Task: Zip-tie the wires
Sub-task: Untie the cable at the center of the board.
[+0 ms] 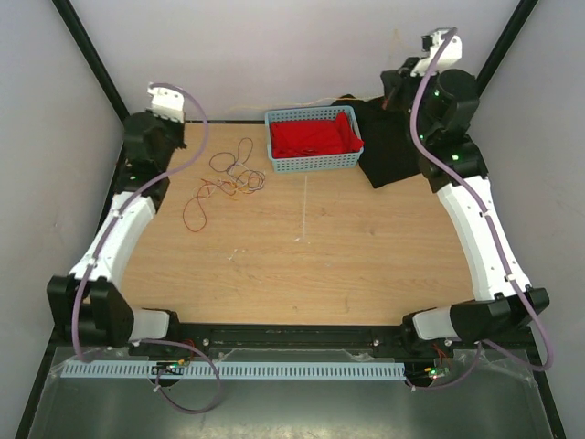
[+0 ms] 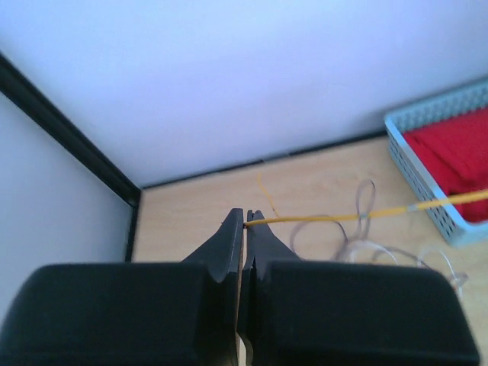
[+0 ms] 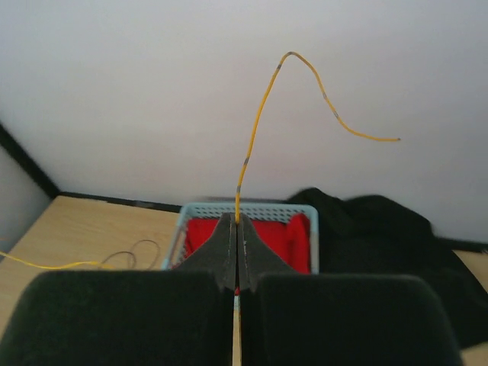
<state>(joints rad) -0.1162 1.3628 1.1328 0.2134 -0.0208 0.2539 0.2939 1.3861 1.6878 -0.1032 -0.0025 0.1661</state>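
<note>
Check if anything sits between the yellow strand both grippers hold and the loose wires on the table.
Nothing visible does. The yellow strand runs above the table; the wires lie in the open, left of the blue basket.

Wooden table (image 1: 320, 265): wires (image 1: 228, 178), blue basket (image 1: 311, 165), black cloth (image 1: 388, 151).

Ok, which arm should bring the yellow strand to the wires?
Left. The left tool pinches the yellow strand near the wires; the right tool, also pinching it, has the basket in between.
</note>
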